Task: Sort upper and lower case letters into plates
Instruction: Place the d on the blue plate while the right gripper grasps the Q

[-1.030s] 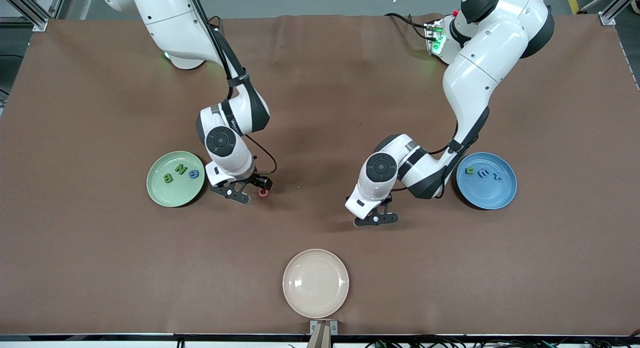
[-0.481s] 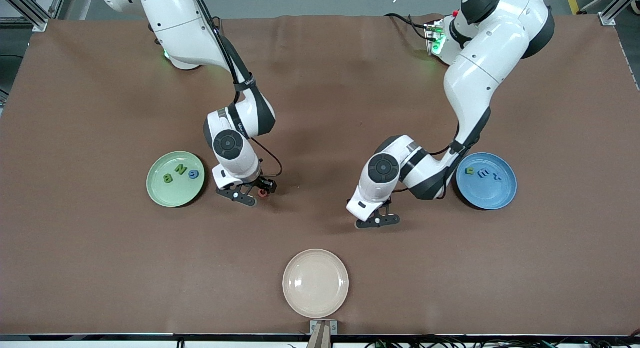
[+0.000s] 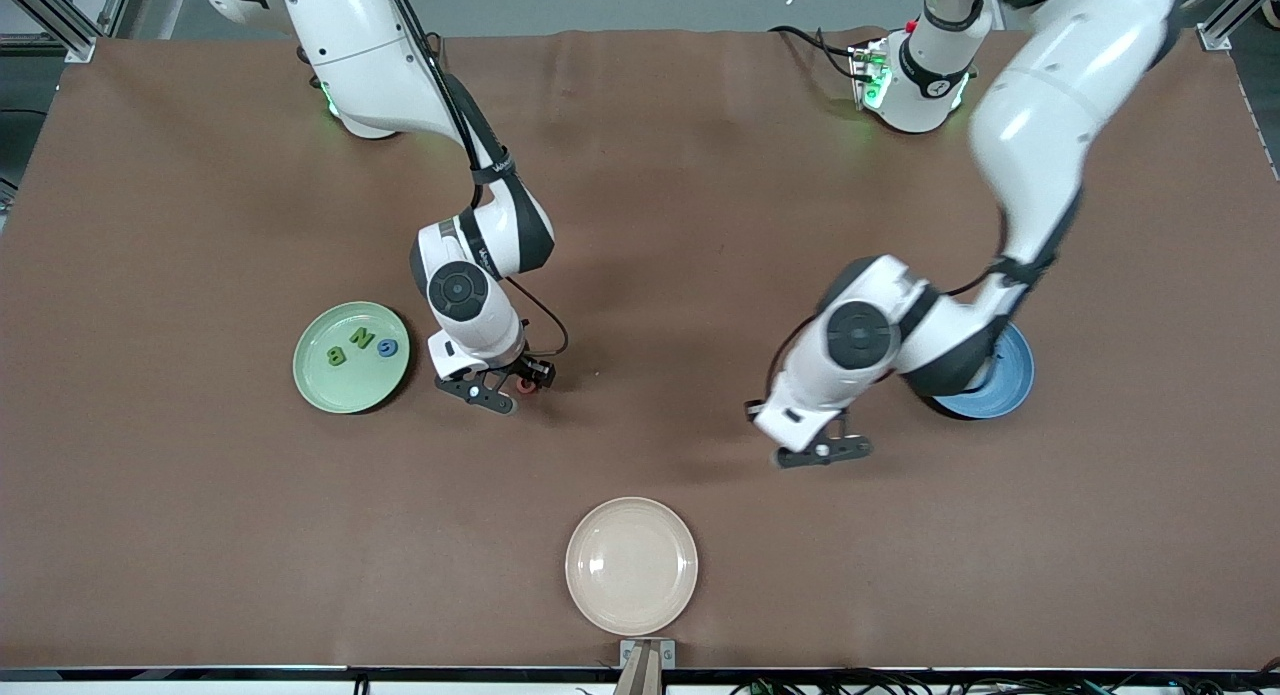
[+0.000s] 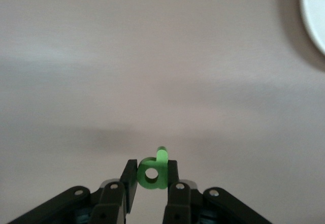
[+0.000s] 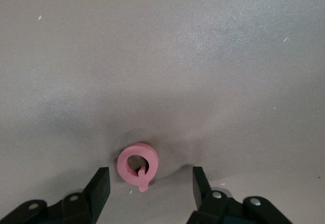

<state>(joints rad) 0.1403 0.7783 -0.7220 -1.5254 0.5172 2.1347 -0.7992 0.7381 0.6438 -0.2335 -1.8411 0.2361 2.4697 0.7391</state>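
The left hand (image 4: 151,183) has lifted the green letter (image 4: 153,171) — pinched tight — while the right hand (image 5: 151,186) (fingers apart) straddles the red letter (image 5: 137,165).

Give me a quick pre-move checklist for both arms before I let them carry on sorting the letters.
1. Left gripper shut on the green letter d: ok.
2. Green d off the table: ok, it hangs over bare mat.
3. Red letter Q between the right gripper's fingers: ok, lying flat on the mat.
4. Right gripper closed on the Q: not ok, gaps show either side.
5. Pale green plate has room: ok, three letters on it.
6. Blue plate has room: cannot tell, the left arm covers most of it.
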